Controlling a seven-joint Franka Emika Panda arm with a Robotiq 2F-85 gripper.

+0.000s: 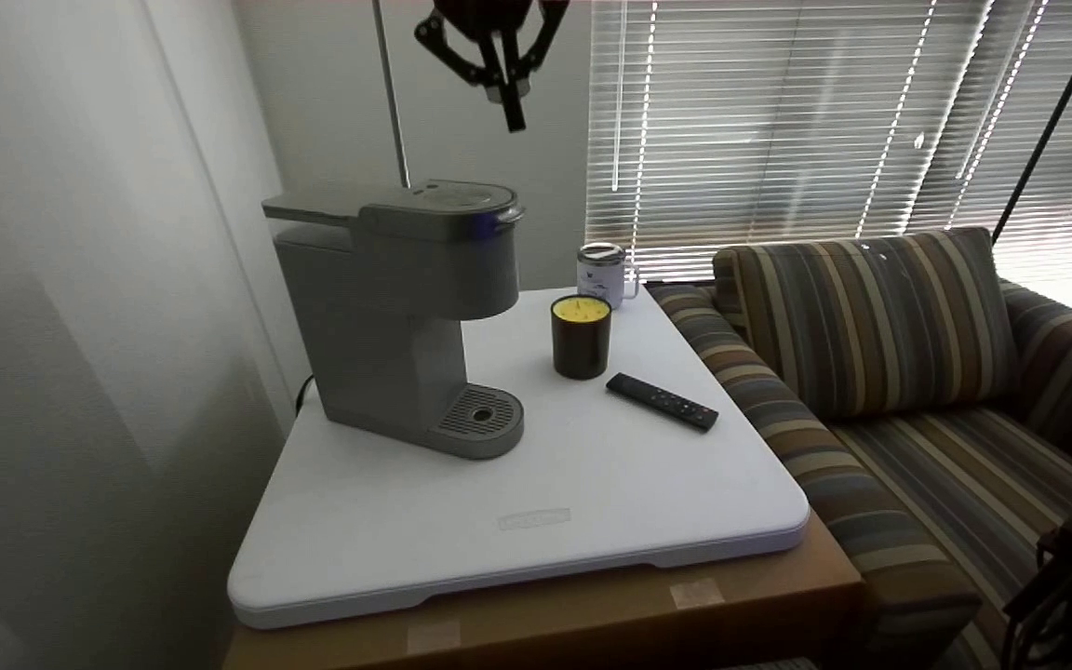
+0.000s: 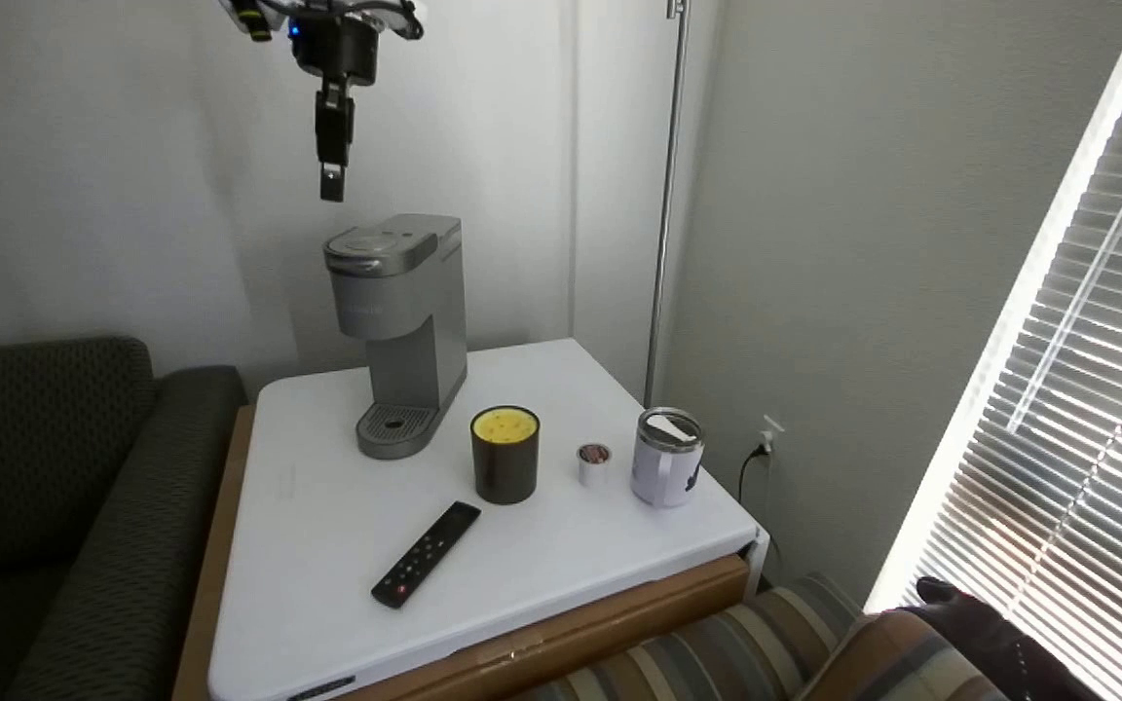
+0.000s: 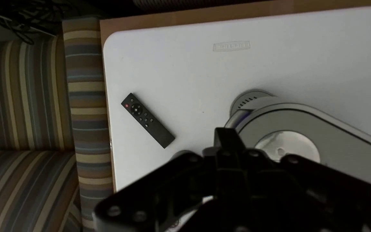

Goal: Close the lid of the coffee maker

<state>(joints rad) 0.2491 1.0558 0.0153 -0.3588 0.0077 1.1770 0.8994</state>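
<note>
The coffee maker [image 1: 387,307] is tall and grey and stands on the white table; it also shows in an exterior view [image 2: 403,360] and in the wrist view [image 3: 343,141]. Its lid [image 1: 448,197] lies flat on top of the head, with a shiny front handle; the lid also shows in an exterior view [image 2: 366,243] and in the wrist view [image 3: 282,122]. The lid's underside is hidden. My gripper [image 1: 510,102] is shut and empty, pointing down above the machine's front and apart from it. It also shows in an exterior view [image 2: 332,175] and in the wrist view [image 3: 229,138].
A dark jar with a yellow top [image 1: 581,337], a black remote [image 1: 662,401], a lidded mug [image 1: 602,274] and a small pod [image 2: 594,465] stand or lie on the white table [image 1: 387,549]. A wall is behind the machine; a striped sofa [image 1: 871,354] borders the table.
</note>
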